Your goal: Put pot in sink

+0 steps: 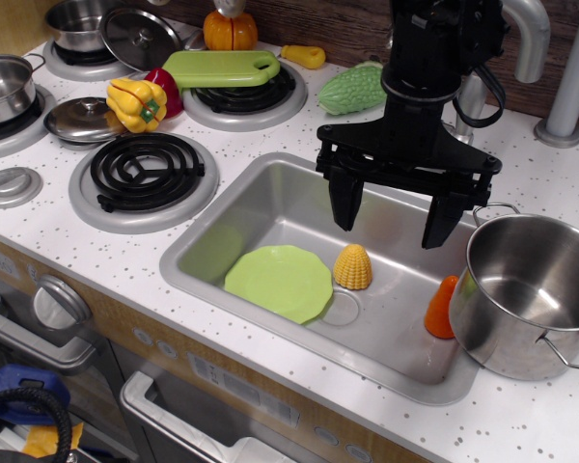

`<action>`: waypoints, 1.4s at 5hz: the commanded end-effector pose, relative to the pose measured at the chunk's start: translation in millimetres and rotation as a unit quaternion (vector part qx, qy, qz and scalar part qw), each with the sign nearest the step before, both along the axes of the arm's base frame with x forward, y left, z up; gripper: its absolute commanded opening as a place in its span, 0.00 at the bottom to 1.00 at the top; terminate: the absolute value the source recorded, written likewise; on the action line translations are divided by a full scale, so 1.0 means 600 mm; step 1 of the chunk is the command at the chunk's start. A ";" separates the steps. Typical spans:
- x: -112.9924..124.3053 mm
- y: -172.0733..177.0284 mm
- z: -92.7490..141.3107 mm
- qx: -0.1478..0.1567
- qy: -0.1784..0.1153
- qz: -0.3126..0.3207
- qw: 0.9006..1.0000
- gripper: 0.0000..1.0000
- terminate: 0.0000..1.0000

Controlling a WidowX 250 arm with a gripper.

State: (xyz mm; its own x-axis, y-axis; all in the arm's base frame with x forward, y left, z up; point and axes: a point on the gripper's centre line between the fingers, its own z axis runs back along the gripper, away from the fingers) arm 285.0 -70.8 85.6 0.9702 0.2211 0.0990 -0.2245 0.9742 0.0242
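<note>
The large shiny steel pot (pixel 531 294) stands upright at the right end of the sink (pixel 270 198), resting on the sink's right rim and the counter, with thin wire loop handles at its back and front right. My black gripper (pixel 393 217) hangs open and empty above the middle-right of the sink, its two fingers wide apart, just left of the pot and not touching it. The sink is a silver-grey basin in the white speckled counter.
In the sink lie a green plate (pixel 278 282), a yellow corn piece (pixel 352 267) and an orange carrot (pixel 441 309) against the pot. A black coil burner (pixel 145 172) sits left. Smaller steel pots (pixel 5 87), a lid (pixel 82 118), toy vegetables and a green cutting board (pixel 222 68) are behind. A faucet (pixel 531 34) rises behind the sink.
</note>
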 end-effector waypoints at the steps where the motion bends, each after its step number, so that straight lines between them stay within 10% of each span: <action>1: 0.000 0.000 0.000 0.000 0.000 0.000 1.000 1.00 0.00; 4: 0.050 -0.082 0.036 -0.044 -0.005 0.038 0.998 1.00 0.00; 7: 0.039 -0.076 -0.050 -0.057 -0.037 0.038 0.997 1.00 0.00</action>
State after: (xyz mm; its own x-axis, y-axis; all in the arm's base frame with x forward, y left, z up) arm 304.2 -118.4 39.9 0.9447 0.3013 0.1296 -0.2899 0.9518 -0.0996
